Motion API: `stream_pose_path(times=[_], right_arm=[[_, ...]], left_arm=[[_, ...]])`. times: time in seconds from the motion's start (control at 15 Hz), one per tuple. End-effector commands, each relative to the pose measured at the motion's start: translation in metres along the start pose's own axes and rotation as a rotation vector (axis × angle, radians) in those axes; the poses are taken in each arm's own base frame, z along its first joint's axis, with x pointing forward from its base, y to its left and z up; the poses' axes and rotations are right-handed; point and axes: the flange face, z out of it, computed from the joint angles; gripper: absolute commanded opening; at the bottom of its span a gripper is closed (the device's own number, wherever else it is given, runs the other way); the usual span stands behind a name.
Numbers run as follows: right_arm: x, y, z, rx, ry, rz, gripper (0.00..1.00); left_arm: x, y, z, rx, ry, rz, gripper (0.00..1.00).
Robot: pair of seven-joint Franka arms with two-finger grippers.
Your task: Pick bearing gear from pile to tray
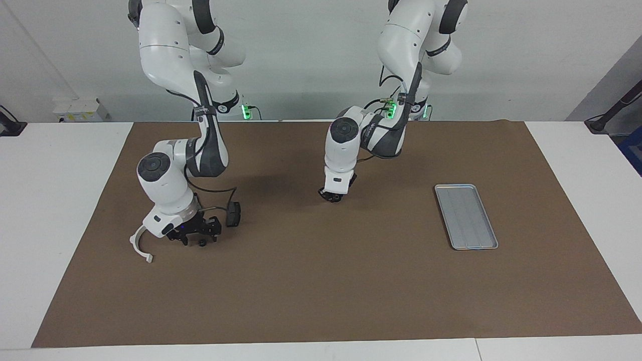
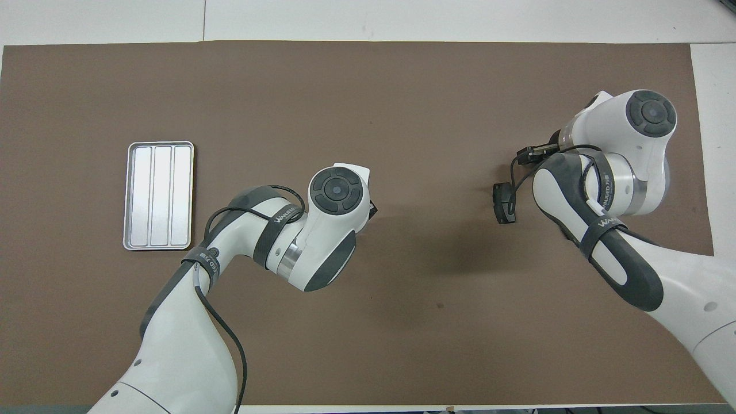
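The pile lies at the right arm's end of the mat. Its white half-ring bracket (image 1: 140, 245) lies beside my right gripper (image 1: 200, 239). That gripper is low over the pile and open, with a tiny black round piece (image 1: 202, 243) between its fingers. The dark grey plates are hidden. In the overhead view the right arm (image 2: 609, 172) covers the whole pile. The silver ribbed tray (image 1: 466, 216) lies empty at the left arm's end and also shows in the overhead view (image 2: 158, 195). My left gripper (image 1: 334, 196) hangs just over the bare mat near the middle.
A brown mat (image 1: 321, 291) covers most of the white table. A small black box on a cable (image 1: 233, 213) hangs from the right wrist, close to the mat, and shows in the overhead view (image 2: 505, 202).
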Motion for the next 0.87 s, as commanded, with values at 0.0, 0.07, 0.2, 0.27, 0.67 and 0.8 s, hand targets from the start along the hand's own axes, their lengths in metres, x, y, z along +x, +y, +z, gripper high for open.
stream_pose_path(times=[0.0, 0.07, 0.2, 0.27, 0.67, 0.8], right_arm=[[0.000, -0.004, 0.004, 0.000, 0.016, 0.017, 0.77], [0.000, -0.004, 0.003, -0.001, 0.019, 0.017, 0.75], [0.001, -0.005, 0.004, -0.001, 0.020, 0.016, 0.69], [0.002, -0.005, 0.003, -0.001, 0.031, 0.017, 0.65], [0.002, -0.005, 0.005, -0.002, 0.031, 0.013, 0.10], [0.004, -0.005, 0.001, -0.002, 0.037, 0.011, 0.02]], left_arm=[[0.016, -0.022, -0.034, -0.004, 0.010, 0.005, 0.00], [0.027, -0.035, -0.047, -0.017, 0.013, 0.011, 0.00], [0.043, -0.056, -0.064, -0.016, 0.010, 0.016, 0.00], [0.051, -0.067, -0.067, -0.003, 0.001, 0.035, 0.00], [0.129, -0.171, -0.076, 0.028, -0.054, 0.208, 0.00], [0.160, -0.202, -0.080, 0.018, -0.062, 0.267, 0.00]])
